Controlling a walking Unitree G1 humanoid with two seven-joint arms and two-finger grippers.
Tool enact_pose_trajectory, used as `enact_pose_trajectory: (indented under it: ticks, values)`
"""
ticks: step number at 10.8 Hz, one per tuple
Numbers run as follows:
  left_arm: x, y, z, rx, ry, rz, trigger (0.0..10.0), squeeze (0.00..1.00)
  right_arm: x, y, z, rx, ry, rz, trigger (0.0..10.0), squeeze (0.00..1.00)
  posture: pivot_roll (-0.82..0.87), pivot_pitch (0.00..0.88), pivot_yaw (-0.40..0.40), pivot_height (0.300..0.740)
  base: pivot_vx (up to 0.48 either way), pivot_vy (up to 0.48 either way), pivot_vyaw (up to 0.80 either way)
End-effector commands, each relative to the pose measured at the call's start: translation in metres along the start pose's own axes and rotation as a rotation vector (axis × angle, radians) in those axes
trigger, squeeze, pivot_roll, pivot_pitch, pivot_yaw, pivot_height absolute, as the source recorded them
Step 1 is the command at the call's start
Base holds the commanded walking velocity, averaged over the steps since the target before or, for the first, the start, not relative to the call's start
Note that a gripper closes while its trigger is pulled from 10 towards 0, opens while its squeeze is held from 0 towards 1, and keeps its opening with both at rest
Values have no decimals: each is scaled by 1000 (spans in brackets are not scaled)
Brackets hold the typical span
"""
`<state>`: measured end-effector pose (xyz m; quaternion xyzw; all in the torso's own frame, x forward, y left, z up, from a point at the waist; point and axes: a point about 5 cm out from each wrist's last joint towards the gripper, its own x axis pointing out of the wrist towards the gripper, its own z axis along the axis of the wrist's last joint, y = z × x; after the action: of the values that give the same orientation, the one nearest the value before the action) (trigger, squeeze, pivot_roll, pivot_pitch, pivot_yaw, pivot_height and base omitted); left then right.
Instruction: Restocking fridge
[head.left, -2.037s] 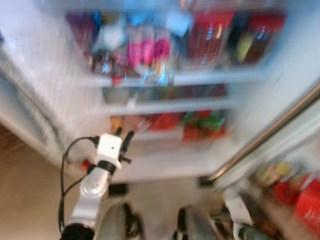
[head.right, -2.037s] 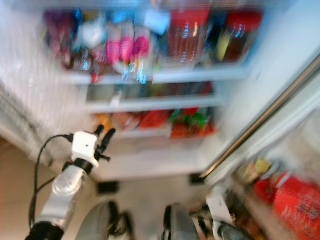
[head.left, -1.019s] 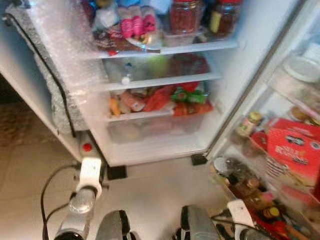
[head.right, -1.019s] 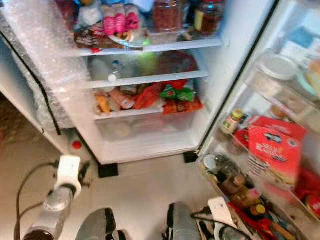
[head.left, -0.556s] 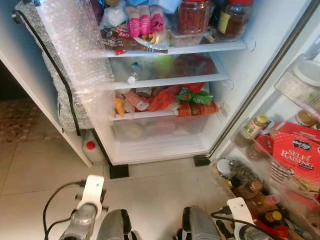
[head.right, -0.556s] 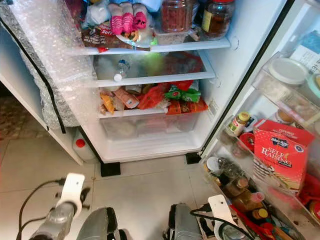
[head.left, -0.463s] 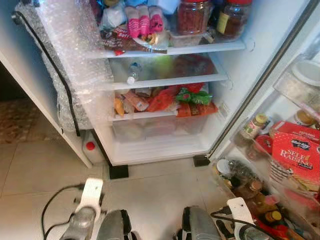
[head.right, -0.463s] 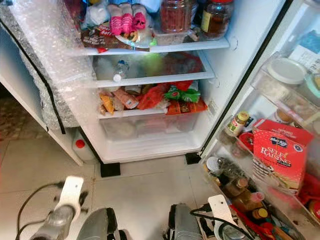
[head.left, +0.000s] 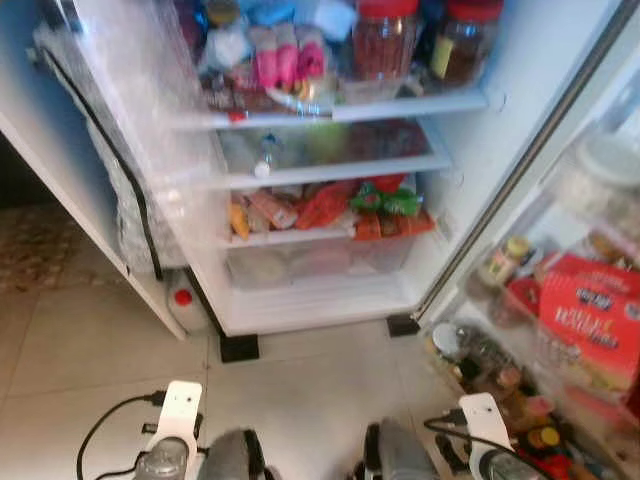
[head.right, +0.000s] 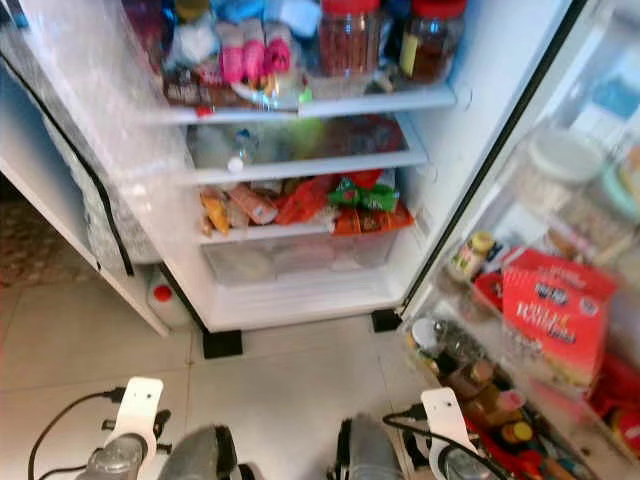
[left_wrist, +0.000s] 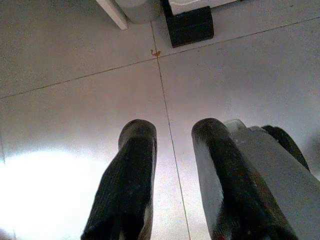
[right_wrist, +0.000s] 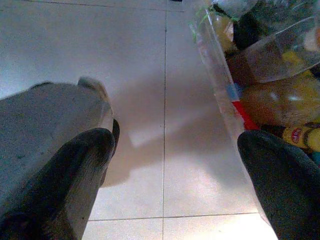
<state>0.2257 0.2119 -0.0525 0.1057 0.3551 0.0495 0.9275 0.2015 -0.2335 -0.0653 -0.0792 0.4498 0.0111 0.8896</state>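
The left gripper (left_wrist: 167, 175), slightly parted, and right gripper (right_wrist: 175, 185), spread wide, both hang empty over the tiled floor (head.left: 90, 350) before the open fridge (head.left: 330, 300); its shelves and door rack (head.right: 560, 330) look full, so restocking seems paused or finished.

Pale tiled floor (head.left: 80, 350) with thin grout lines, running under the open fridge (head.left: 520, 90). Black foot block (head.left: 239, 347) and second black foot (head.left: 403, 324) resting on the tiles beneath the cabinet. White jug with red cap (head.left: 184, 305) standing on the floor just beside the cabinet's left corner. Top shelf (head.left: 400, 105): two red-lidded jars (head.left: 383, 40), pink packets (head.left: 285, 55). Lower shelf (head.left: 330, 232): red, orange and green packets (head.left: 375, 200). Clear drawer (head.left: 320, 262) beneath.
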Motion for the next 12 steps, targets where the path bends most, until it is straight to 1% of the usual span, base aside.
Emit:
enact_pose_trajectory:
  ticks: [1,3,9,11,12]
  values:
    - [-4,-3,-13,19,37,0,10000,0,-1,-1,-7,15,17,-5,10000,0,-130,140,-28,701,0,0,0]
    - [-4,-7,-14,22,46,-8,10000,0,-1,0,-9,10,24,-6,10000,0,-133,128,-24,740,0,0,0]
    - [-5,-3,-18,38,59,-3,10000,0,-2,1,-12,11,30,-18,10000,0,-131,87,-14,740,0,0,0]
    - [-5,-4,-20,23,75,-6,10000,0,-2,3,-13,22,33,-1,10000,0,-133,79,-12,740,0,0,0]
    - [-5,-5,-20,22,78,-9,10000,0,-2,3,-13,27,31,0,10000,0,-132,83,-12,740,0,262,0]
